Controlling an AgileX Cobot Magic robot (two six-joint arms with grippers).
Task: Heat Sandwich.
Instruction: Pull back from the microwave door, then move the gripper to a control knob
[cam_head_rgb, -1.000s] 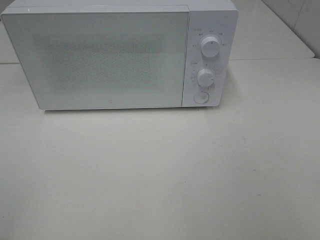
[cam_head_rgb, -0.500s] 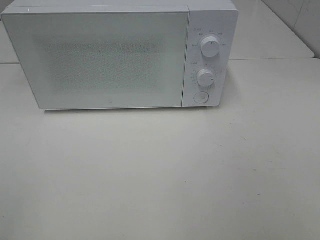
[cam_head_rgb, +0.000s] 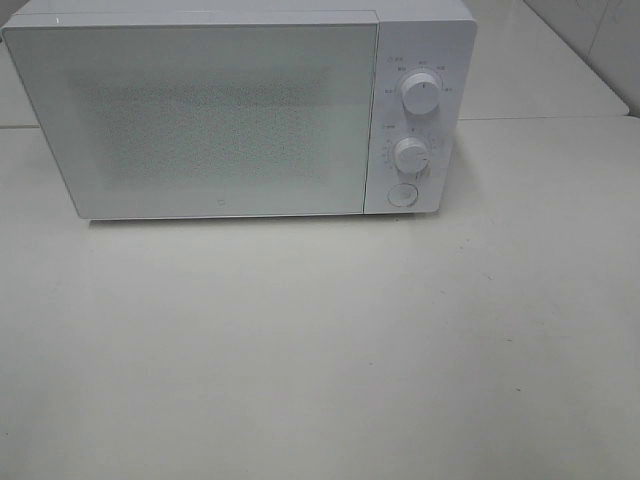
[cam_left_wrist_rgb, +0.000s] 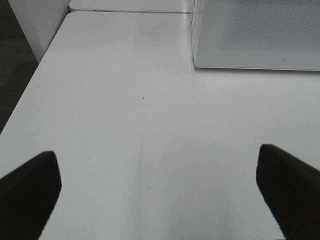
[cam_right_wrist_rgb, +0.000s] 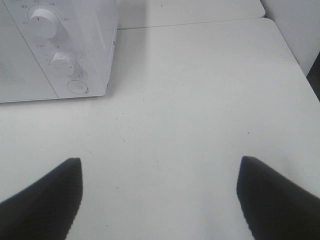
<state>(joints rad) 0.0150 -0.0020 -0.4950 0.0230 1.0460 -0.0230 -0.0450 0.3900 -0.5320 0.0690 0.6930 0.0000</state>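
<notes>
The microwave oven (cam_head_rgb: 220, 115) stands at the rear of the white table (cam_head_rgb: 320, 350), front facing the exterior camera. Its door (cam_head_rgb: 200, 120) is shut. The door panel is frosted with a dotted screen, so the contents of the cavity cannot be determined. The control panel to the right of the door carries an upper knob (cam_head_rgb: 421, 92), a lower knob (cam_head_rgb: 411, 155) and a round button (cam_head_rgb: 402, 195).

The sandwich appears in no view; its location cannot be told.

Left gripper (cam_left_wrist_rgb: 156, 151): fingers (cam_left_wrist_rgb: 30, 190) spread wide, nothing between them, above bare table near the oven's left front corner.

Right gripper (cam_right_wrist_rgb: 160, 160): fingers (cam_right_wrist_rgb: 45, 200) spread wide, holding nothing, above bare table near the control panel.
</notes>
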